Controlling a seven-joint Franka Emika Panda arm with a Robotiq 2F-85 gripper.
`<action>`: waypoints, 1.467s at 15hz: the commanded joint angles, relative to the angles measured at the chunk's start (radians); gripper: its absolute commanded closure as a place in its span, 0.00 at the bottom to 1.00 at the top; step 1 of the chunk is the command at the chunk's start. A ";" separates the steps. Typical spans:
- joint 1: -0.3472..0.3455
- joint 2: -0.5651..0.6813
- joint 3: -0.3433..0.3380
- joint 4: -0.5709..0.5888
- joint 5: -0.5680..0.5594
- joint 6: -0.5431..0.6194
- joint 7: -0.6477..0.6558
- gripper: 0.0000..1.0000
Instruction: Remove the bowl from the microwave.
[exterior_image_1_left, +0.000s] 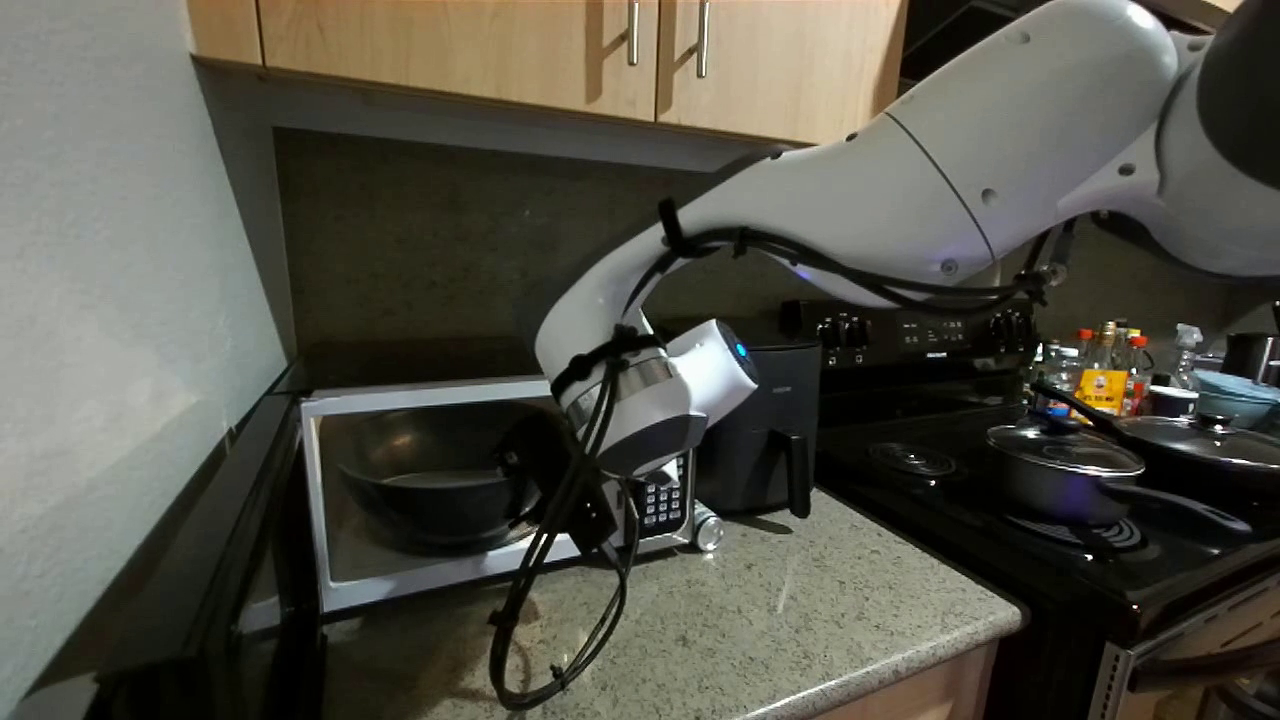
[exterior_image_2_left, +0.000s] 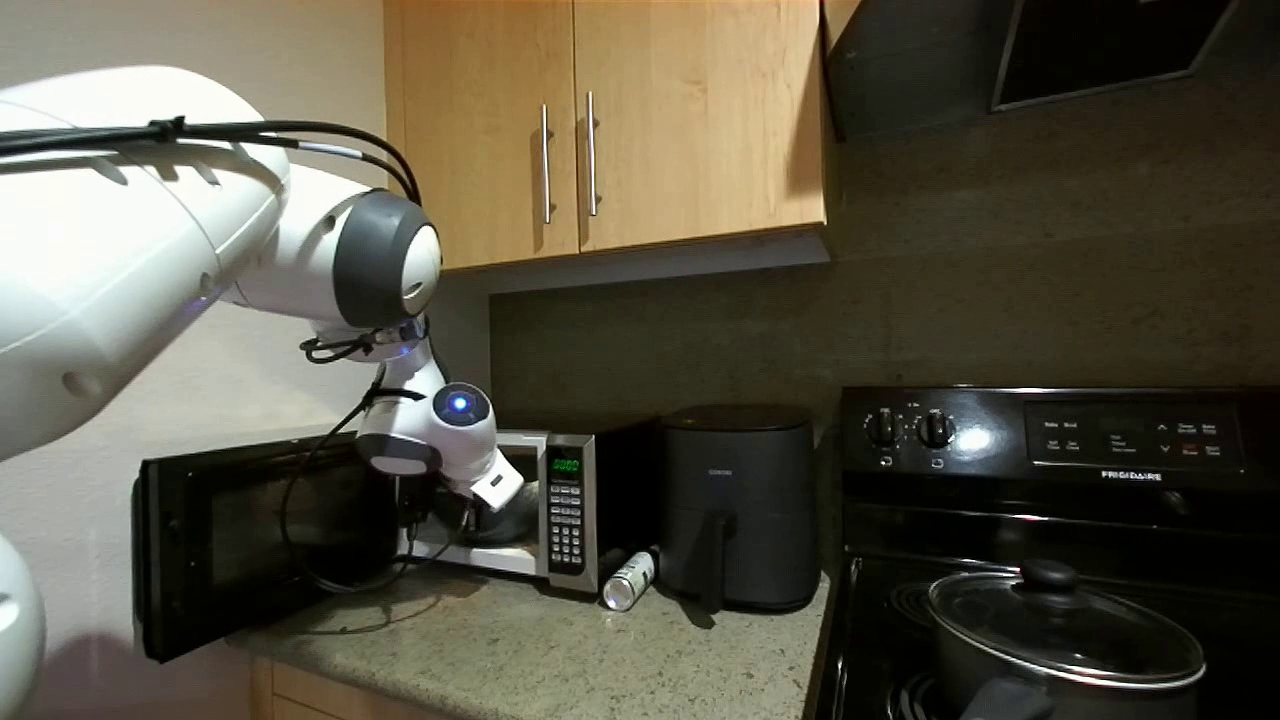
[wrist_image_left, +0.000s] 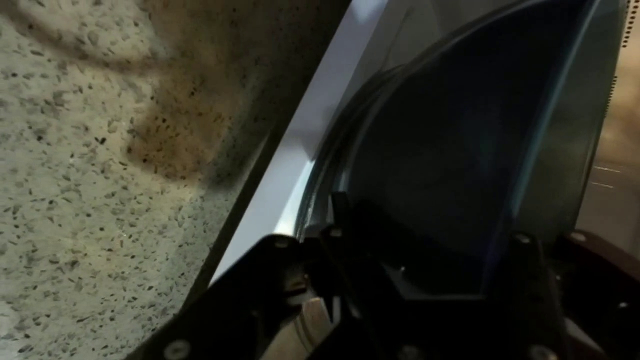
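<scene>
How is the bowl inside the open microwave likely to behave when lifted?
The bowl probably stays stiff, since its wall holds an even curve. The shine on its inner wall suggests a smooth surface that may slip. Wide and round, it could tip if gripped at one side.

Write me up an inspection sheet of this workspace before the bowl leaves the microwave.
Surface: speckled counter; brownish patch in the wrist view, stain or shadow unclear.
Microwave: door wide open, display lit green.
Bowl: inside the microwave, not yet removed.
Clutter: can lying on its side between the microwave and a black appliance.
Pincer: open, at the bowl; contact cannot be told.
Cables: strapped to the arm, hanging in a loop in front of the microwave.
Surroundings: shut cabinets overhead; stove beside the counter, carrying a lidded pot.
</scene>
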 joint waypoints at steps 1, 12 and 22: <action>0.025 -0.067 -0.043 -0.106 -0.041 -0.006 0.097 0.89; 0.502 -0.433 -0.693 -0.591 -0.558 -0.352 0.826 0.93; 0.254 -0.465 -0.434 -0.684 -0.734 -0.312 0.876 0.94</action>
